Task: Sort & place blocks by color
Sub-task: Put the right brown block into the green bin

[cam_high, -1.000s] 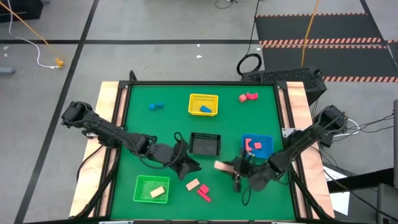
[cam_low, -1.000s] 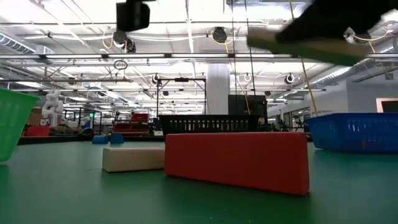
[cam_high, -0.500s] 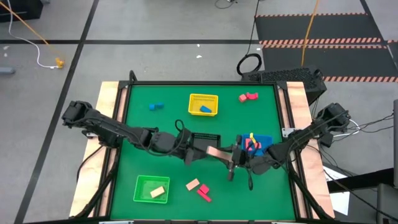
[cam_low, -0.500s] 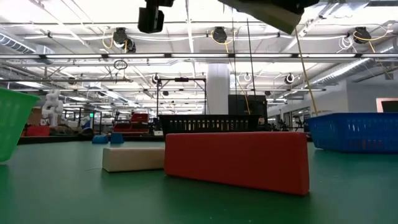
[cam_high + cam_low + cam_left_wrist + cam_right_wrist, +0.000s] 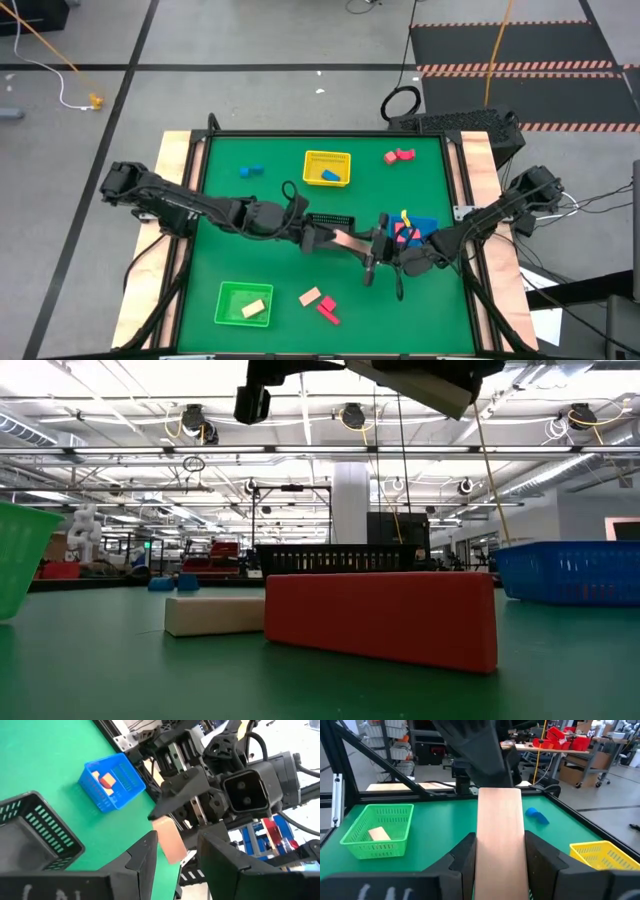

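A pale tan wooden bar (image 5: 346,241) hangs in the air over the table's middle, between my two arms. My right gripper (image 5: 370,252) is shut on its right end. My left gripper (image 5: 177,840) is open, and its fingers are by the bar's free left end (image 5: 167,837); I cannot tell whether they touch it. More blocks lie on the table: a tan one (image 5: 310,296) and a red one (image 5: 328,311) near the front edge, blue ones (image 5: 250,171) and red ones (image 5: 398,155) at the far side. My right gripper pinches the tan bar's near end (image 5: 500,851) between its two fingers (image 5: 466,855). The fingers come in level from the table's right and lie along the bar. The bar is lifted clear, roughly level, and sticks out toward the left arm.
Four mesh baskets stand on the green table: yellow (image 5: 313,158) with a blue block, black (image 5: 331,218) just beyond the grippers, blue (image 5: 425,224) under the right arm with red pieces, and green (image 5: 228,295) near the front left with a tan block.
My right gripper has carried the tan bar up off the table and toward the far edge, over the middle. My left gripper has moved right and toward the far edge until its open fingers are by the bar's free end.
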You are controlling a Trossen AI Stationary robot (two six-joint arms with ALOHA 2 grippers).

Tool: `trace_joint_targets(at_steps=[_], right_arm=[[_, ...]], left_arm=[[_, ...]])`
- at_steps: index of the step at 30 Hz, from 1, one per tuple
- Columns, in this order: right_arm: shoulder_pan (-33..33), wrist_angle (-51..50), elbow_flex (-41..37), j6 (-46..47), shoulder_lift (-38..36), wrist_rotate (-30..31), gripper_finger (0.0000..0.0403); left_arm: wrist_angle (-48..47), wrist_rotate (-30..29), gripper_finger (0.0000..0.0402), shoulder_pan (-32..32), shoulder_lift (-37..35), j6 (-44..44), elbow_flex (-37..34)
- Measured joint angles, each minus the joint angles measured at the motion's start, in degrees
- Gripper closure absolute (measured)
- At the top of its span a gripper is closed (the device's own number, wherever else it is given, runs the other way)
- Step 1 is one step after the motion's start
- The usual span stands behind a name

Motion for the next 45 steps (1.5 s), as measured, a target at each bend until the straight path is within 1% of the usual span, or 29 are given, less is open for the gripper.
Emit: trace_joint_targets(at_steps=[5,11,16,21,25,29,32,35,38,41,45], right_arm=[[0.0,2.4,0.0,-2.2,0.0,-0.4,0.0288],[-1.2,2.3,0.0,-3.1,0.0,-0.5,0.0288],[-2.7,3.5,0.1,-4.7,0.0,-0.6,0.0288],[-3.8,4.3,0.1,-5.1,0.0,-3.0,0.0288],[-4.1,4.5,0.1,-5.6,0.0,-3.2,0.0288],[-4.3,4.3,0.1,-5.6,0.0,-4.7,0.0288],[-4.2,4.1,0.1,-6.1,0.0,-4.5,0.0288],[-4.2,4.0,0.1,-7.9,0.0,-4.2,0.0285],[-4.2,4.0,0.1,-9.2,0.0,-4.2,0.0257],[-4.4,4.3,0.1,-9.8,0.0,-4.5,0.0242],[-4.9,4.4,0.1,-9.9,0.0,-4.8,0.0249]], left_arm=[[-0.3,0.0,0.0258,0.5,0.0,0.4,0.0],[-0.3,0.0,0.0258,0.6,0.0,0.3,0.0],[-0.4,0.0,0.0258,0.6,0.0,-1.4,0.0],[-0.6,0.2,0.0259,1.1,0.0,-2.4,0.0],[-0.4,0.2,0.0259,1.6,0.0,-2.4,0.0],[-0.3,0.4,0.026,2.6,0.0,-2.5,0.0],[-0.2,0.5,0.0276,3.1,0.0,-2.7,0.0],[-0.5,0.3,0.0311,3.2,0.0,-2.8,0.0],[-0.9,0.3,0.0344,3.2,0.0,-2.7,0.0],[-1.0,0.8,0.0344,3.2,0.1,-2.0,0.0],[-2.1,0.7,0.0344,3.3,0.1,-2.0,0.0]])
